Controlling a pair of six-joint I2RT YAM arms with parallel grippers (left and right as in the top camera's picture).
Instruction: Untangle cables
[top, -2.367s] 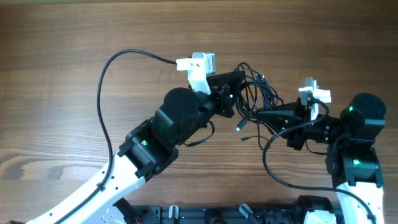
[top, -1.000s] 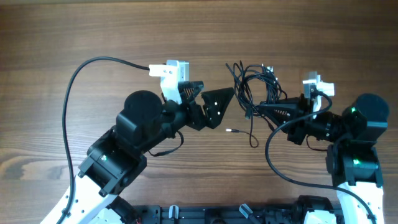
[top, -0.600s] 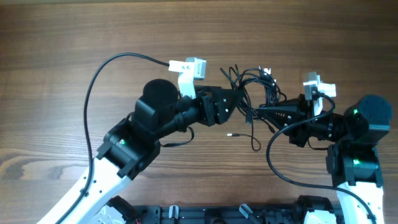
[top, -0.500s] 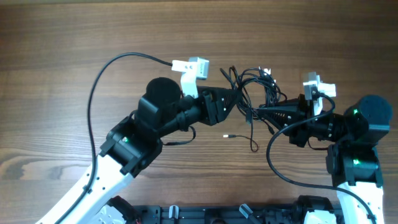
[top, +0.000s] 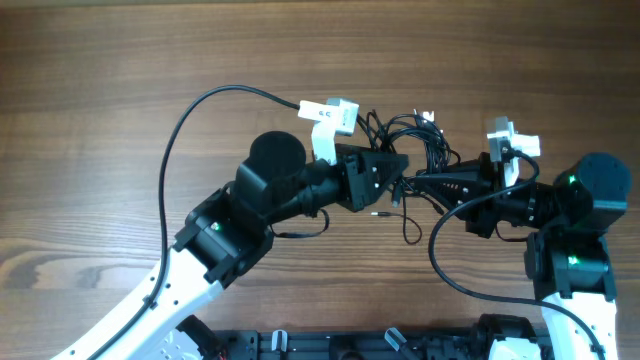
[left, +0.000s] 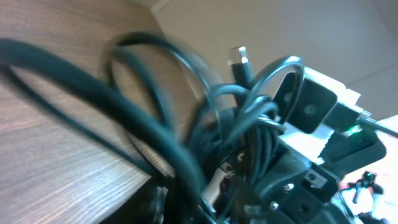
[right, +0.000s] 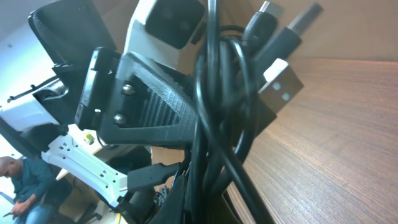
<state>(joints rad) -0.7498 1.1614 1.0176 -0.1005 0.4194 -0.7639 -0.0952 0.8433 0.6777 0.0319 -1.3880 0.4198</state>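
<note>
The left arm (top: 225, 230) slants up from the near edge of the wooden table (top: 100, 70) toward the middle. The left gripper (top: 396, 183) has its tip pushed into the left side of the cables (top: 418, 140). Its fingers look close together, but its own camera gives only a blur of black cord right up against the lens, so I can't tell whether it has pinched one.

The cables are a knotted bundle of thin black loops, right of the table's centre, between the two grippers. One loose end (top: 382, 213) with a small pale tip trails out just below the left gripper.

From the right, the right gripper (top: 420, 182) is clamped on the lower side of the bundle. The cords run straight down in front of its camera, and the USB plugs (right: 283, 87) stick up above them.
</note>
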